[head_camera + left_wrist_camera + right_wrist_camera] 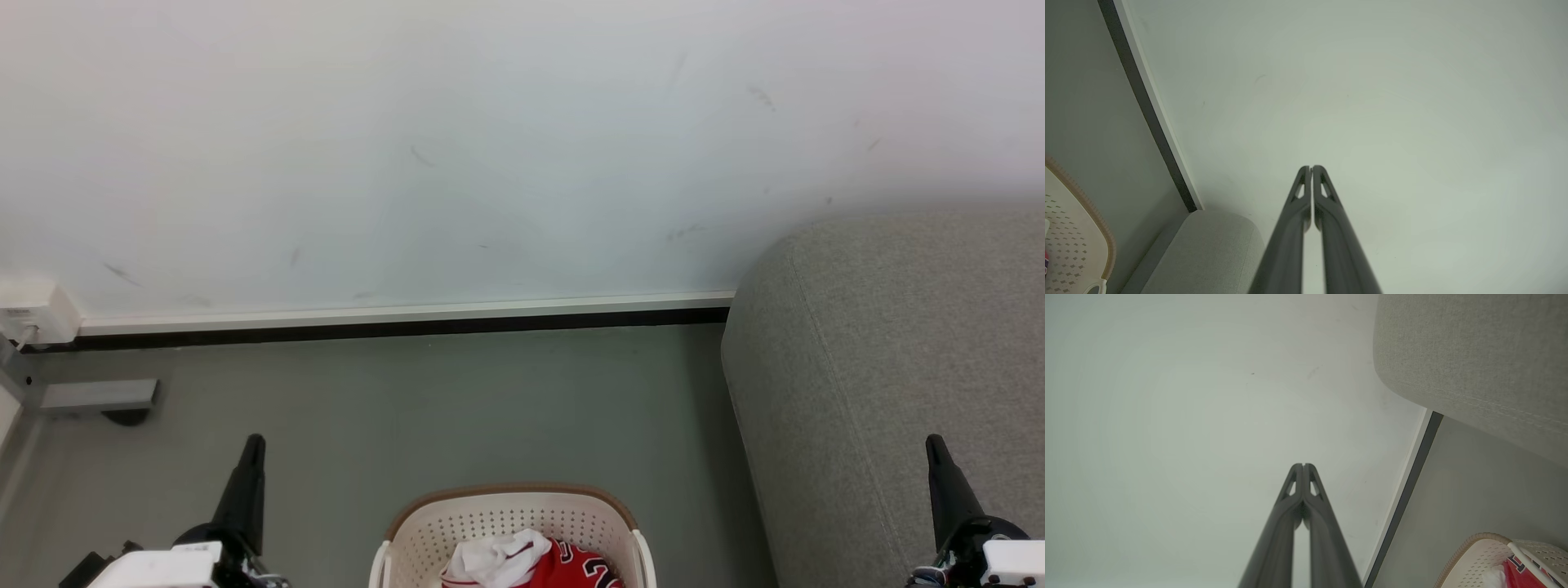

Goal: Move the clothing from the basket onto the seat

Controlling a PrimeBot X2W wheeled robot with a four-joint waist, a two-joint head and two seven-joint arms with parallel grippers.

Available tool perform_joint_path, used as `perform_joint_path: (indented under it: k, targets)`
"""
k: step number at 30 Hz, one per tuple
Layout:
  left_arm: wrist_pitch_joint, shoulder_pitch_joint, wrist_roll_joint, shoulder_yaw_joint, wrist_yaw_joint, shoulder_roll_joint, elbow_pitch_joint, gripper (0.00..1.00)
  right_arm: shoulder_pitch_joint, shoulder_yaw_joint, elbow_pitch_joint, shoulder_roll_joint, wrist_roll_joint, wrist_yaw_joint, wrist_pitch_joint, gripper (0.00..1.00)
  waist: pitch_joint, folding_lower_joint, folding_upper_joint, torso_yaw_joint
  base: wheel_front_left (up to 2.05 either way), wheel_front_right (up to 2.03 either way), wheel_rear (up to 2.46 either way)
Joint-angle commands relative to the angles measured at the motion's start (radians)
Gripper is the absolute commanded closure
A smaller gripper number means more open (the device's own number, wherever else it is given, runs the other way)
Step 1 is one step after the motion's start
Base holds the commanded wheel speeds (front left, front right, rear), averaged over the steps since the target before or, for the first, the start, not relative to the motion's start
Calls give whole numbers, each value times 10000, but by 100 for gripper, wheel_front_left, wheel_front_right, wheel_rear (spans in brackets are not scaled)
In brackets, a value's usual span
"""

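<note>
Perforated plastic basket (506, 523), soft cloth clothing (563, 565), woven-fabric seat (882, 359).

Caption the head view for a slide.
With left gripper and right gripper shut, the basket of red clothing sits between them, the grey seat at right.
</note>
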Motion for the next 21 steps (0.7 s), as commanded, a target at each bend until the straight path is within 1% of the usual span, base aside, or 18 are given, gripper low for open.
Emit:
perform_joint_path:
  k: [1,21]
  targets:
    - [33,-76,-147,16,-49,64,-40,100,-136,-36,-60,-74,21,-23,22,100,0,0,0,0,0,0,0]
    - [33,-76,-147,16,-49,64,-40,100,-135,-36,-60,-74,21,-23,22,100,0,0,0,0,0,0,0]
